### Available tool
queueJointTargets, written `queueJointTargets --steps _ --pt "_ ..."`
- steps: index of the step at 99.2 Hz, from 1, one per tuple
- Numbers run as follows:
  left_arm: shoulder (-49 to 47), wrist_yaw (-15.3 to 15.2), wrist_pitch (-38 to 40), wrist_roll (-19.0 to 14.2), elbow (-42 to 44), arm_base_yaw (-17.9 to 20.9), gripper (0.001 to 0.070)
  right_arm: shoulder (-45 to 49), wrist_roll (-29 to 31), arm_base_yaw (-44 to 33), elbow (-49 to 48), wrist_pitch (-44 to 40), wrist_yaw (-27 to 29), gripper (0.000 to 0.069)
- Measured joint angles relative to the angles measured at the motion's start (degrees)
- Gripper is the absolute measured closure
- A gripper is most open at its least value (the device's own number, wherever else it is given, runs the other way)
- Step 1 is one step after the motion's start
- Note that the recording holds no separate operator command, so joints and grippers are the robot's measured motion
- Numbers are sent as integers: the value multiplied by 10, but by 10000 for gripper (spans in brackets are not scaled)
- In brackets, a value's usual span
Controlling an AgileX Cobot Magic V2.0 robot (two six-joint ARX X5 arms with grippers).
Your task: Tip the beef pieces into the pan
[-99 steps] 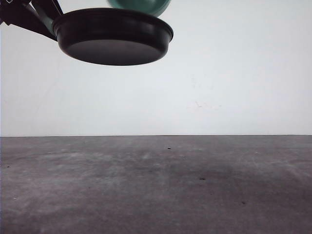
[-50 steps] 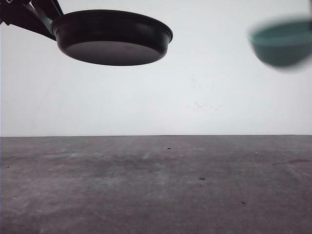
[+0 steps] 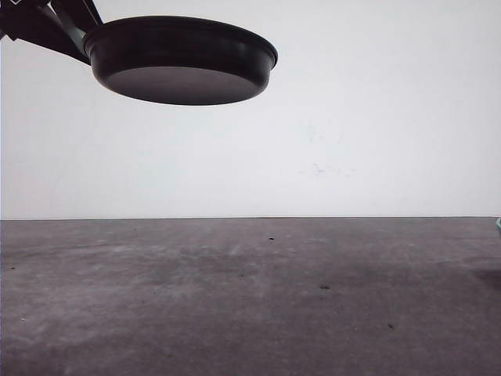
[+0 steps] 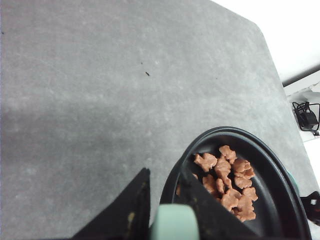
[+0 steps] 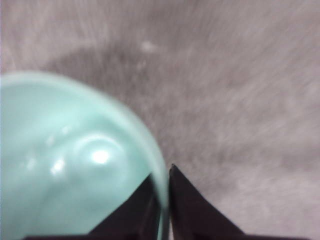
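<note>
While the pan (image 3: 182,59) hung high over the grey table (image 3: 250,298), held up by its mint-green handle (image 4: 174,223) in the left gripper (image 4: 167,210) with the jaws clamped either side of it, the beef pieces (image 4: 227,181) were already sitting in a loose orange-brown pile inside the pan, off toward one side. So I'd say the pour itself was basically done at that point. The right gripper (image 5: 164,200) was pinching the rim of a mint-green bowl (image 5: 70,165) between its fingers, and what I could see of the bowl's inside looked empty and glossy, though the shot was blurry. It hung low over the tabletop. My guess for the next bit was parking the bowl on the table and bringing the pan down level, so the chunks wouldn't slide out over the low side. Looked for any brand, label or writing on the pan, bowl or table and couldn't make out anything readable
</note>
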Motion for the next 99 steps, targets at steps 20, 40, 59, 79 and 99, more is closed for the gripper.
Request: queueJointTargets --steps 20,40,59,79,99 --pt "0 0 0 0 0 0 652 0 5 0 0 4 0 675" --pt "0 0 0 0 0 0 652 0 9 0 2 0 -7 427" --pt "0 -1 0 0 0 0 652 -27 20 0 58 -24 -18 238" --pt "1 -27 0 2 0 0 652 -78 61 4 212 -38 -31 225" --pt "39 -55 1 13 0 0 652 -124 98 50 401 -35 -78 522"
